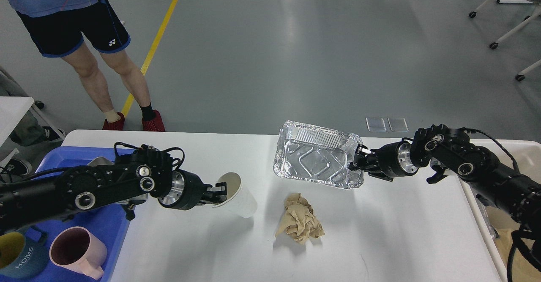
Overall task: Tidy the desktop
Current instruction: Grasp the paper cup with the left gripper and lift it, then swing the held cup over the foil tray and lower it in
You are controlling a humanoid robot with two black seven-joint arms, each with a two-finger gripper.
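The white desktop (pixel 380 239) spans the lower view. My left gripper (pixel 220 190) is shut on the rim of a white paper cup (pixel 239 199), which is tipped toward the left and lifted off the surface. My right gripper (pixel 358 158) is shut on the right rim of a foil tray (pixel 315 159), tilted so its inside faces me, at the back middle. A crumpled brown paper ball (pixel 301 223) lies on the desktop between both grippers, touching neither.
A blue tray (pixel 101 235) at the left holds a pink mug (pixel 76 254), a teal mug (pixel 17 258) and a metal piece (pixel 99 162). A beige bin (pixel 517 155) stands at the right edge. A person (pixel 84 41) stands behind the table.
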